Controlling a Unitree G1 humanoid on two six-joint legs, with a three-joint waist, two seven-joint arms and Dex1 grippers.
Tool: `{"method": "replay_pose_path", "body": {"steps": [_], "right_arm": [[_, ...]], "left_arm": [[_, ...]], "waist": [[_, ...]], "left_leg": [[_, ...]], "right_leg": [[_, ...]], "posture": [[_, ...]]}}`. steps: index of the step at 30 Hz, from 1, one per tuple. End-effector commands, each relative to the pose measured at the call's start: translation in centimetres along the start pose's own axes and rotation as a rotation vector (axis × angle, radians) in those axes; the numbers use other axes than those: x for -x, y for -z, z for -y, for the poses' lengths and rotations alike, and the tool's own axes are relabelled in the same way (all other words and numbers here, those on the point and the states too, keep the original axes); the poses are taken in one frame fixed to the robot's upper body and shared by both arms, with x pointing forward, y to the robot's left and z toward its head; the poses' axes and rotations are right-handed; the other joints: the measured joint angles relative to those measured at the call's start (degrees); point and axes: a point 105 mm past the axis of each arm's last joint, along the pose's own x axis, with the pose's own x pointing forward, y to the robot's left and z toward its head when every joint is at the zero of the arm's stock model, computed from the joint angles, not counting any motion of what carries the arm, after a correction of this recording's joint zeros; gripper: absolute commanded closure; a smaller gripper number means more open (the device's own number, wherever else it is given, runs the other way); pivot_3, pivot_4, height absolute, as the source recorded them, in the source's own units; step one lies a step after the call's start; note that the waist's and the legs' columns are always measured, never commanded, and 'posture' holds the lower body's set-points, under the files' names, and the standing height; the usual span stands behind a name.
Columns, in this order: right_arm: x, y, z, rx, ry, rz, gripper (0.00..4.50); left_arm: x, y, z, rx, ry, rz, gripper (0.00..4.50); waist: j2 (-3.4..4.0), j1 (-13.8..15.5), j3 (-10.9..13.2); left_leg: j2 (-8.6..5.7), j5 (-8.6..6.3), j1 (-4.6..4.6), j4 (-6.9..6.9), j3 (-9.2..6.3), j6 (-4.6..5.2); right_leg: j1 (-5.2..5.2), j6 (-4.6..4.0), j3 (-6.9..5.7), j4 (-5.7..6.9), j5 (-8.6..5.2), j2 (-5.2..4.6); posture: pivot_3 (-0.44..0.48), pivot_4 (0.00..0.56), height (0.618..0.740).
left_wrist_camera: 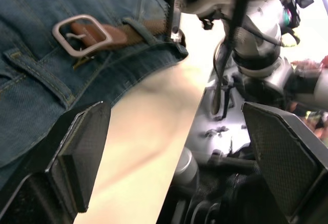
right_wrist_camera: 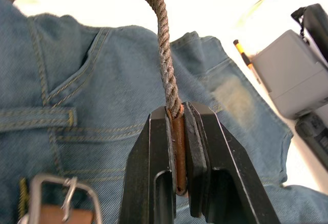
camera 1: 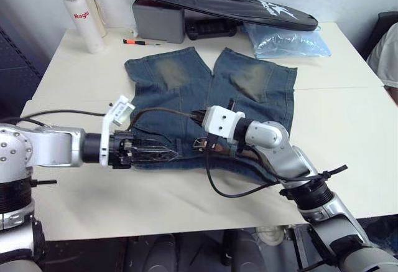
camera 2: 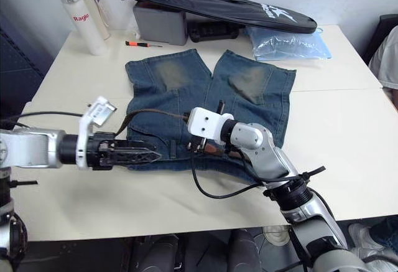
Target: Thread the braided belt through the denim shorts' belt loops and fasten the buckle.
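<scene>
The denim shorts [camera 1: 205, 91] lie flat on the table, waistband toward me. My right gripper [right_wrist_camera: 177, 147] is shut on the tan leather tip of the braided belt [camera 1: 163, 109]. From there the woven strap arcs up and over to the shorts' left side. The silver buckle [left_wrist_camera: 82, 32], with brown leather through it, rests on the waistband just below that gripper, also seen as buckle [right_wrist_camera: 61, 196]. A belt loop [right_wrist_camera: 38, 117] lies beside it. My left gripper [camera 1: 157, 154] is open and empty, low over the waistband's left part, its fingers [left_wrist_camera: 82, 147] spread wide.
Along the table's far edge stand a white bottle [camera 1: 81, 14], a grey box [camera 1: 158, 20], a black bag [camera 1: 217, 4] and a pale blue plastic bag [camera 1: 286, 42]. A small red-and-black tool [camera 1: 140, 42] lies near the shorts. A person [camera 1: 387, 54] is at the right edge.
</scene>
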Motion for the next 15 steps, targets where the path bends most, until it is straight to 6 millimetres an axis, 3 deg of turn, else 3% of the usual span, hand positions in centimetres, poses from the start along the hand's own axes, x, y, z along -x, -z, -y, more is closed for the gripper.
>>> {"method": "replay_pose_path", "body": {"steps": [1, 7, 15], "right_arm": [[0.4, -1.7, 0.6, 0.080, 0.047, 0.058, 4.50], [0.7, -1.6, 0.4, 0.102, 0.064, 0.055, 4.50], [0.9, -1.6, 0.3, 0.109, 0.069, 0.049, 4.50]], "left_arm": [[-1.7, -2.7, -0.5, 0.132, -0.035, 0.247, 0.02], [-3.0, -4.1, -2.7, 0.354, -0.170, 0.490, 0.02], [-3.5, -4.7, -3.8, 0.538, -0.279, 0.579, 0.02]], "waist": [[0.00, 0.1, 0.0], [-0.03, 0.4, 0.0], [-0.09, 1.4, 0.0]], "left_leg": [[0.00, 0.00, 0.01, 0.01, 0.02, 0.00], [-0.04, -0.02, 0.09, 0.02, 0.18, 0.02], [-0.02, -0.02, 0.10, 0.05, 0.24, 0.01]], "right_leg": [[-0.01, 0.00, 0.02, 0.01, 0.00, 0.00], [0.01, -0.01, 0.12, 0.01, 0.01, 0.01], [0.03, -0.02, 0.16, -0.08, 0.01, 0.09]], "posture": [[0.000, 0.150, 0.740], [0.000, 0.150, 0.740], [0.000, 0.150, 0.740]]}}
